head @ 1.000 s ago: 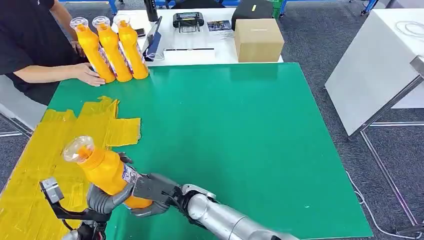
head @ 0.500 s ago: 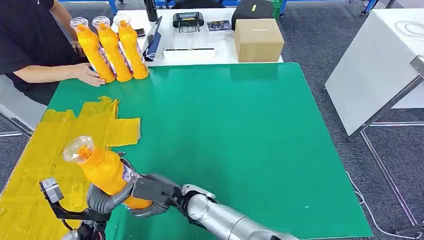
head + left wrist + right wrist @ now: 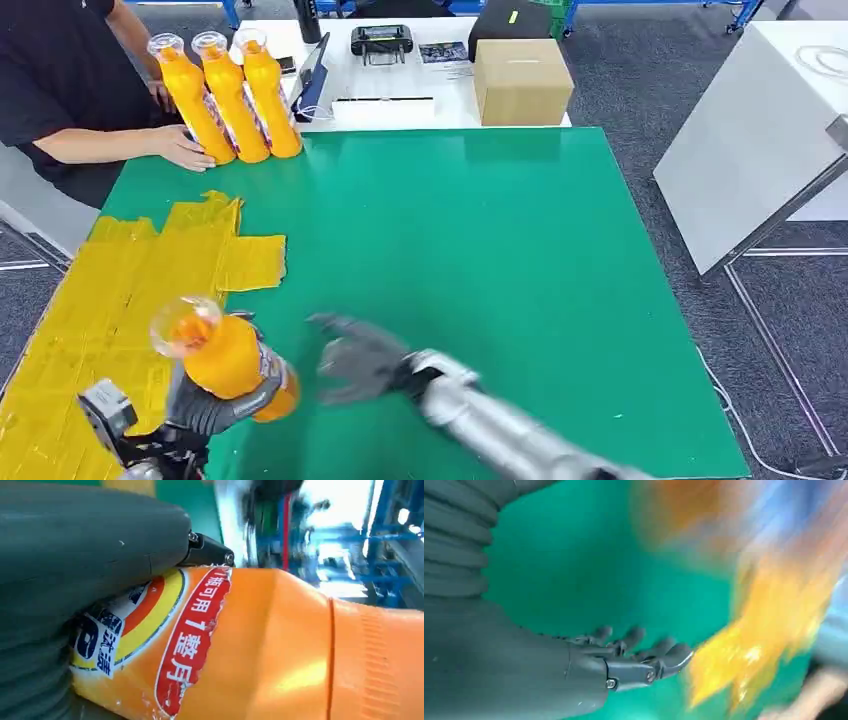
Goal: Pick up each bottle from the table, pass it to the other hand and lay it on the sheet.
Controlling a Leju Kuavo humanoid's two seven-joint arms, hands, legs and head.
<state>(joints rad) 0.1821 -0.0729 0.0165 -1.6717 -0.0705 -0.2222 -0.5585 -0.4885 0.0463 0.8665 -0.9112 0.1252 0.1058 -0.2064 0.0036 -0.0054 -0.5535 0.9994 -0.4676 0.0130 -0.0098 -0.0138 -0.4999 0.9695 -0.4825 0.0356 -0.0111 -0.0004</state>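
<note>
**Bottle in my left hand; right hand free beside it**

Room to move: the green worktop (image 3: 520, 260) is bare across its middle and right side, out to its right and near edges. The yellow sheet (image 3: 120, 290) covers the near-left part, running to the left edge; its ragged inner border ends just left of the bottle I hold. At the far-left corner stand three bottles (image 3: 232, 95) in a tight row, upright and touching one another, with a person's hand (image 3: 185, 150) resting against the leftmost. Beyond the far edge is a white table carrying a cardboard box (image 3: 522, 80). A second white table (image 3: 760, 140) stands off to the right, apart from the worktop.

Left hand (image 3: 215, 400): my fingers are wrapped round the lower body of the orange bottle (image 3: 222, 352), over its label. The bottle tilts, clear cap up and leaning left, above the border between sheet and green. In the left wrist view, thumb (image 3: 90, 540) pressed flat on the label.

Right hand (image 3: 360, 358): empty, fingers (image 3: 644, 652) spread and only slightly curled, touching nothing. It sits just right of the bottle, with a gap between, above bare green. Blurred in the head view.
</note>
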